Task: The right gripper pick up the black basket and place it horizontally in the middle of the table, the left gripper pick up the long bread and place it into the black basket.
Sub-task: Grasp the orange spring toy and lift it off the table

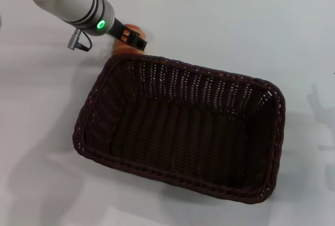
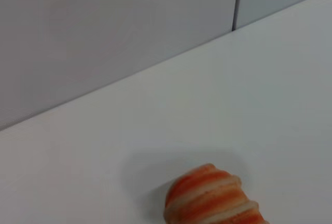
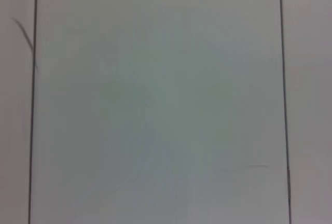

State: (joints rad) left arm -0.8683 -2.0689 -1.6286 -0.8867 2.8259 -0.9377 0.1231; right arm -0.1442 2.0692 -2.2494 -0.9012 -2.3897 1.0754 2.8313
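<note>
Half the task looks done, by my reading: the black basket (image 1: 180, 132) lies lengthwise near the middle of the table (image 1: 235, 32), standing open side up and with nothing inside it, so the right arm's share seems finished. The right gripper is nowhere in the head view, and its own wrist camera shows only pale panels with dark seams — it appears to be parked out of the way.

What remains is the bread. The long bread (image 1: 128, 37) lies on the table just beyond the basket's far left corner, mostly hidden behind the left gripper (image 1: 133, 40) in the head view; the left wrist view shows one striped end of it (image 2: 215, 198) resting on the white surface, with a shadow beside it.

The left arm reaches in from the upper left, its green light facing the camera, the wrist angled down so the black fingers sit right at the loaf. Whether the jaws are spread around it or already closed on it I cannot tell (the fingers overlap the bread from this angle). The loaf has not yet been put in the basket.
</note>
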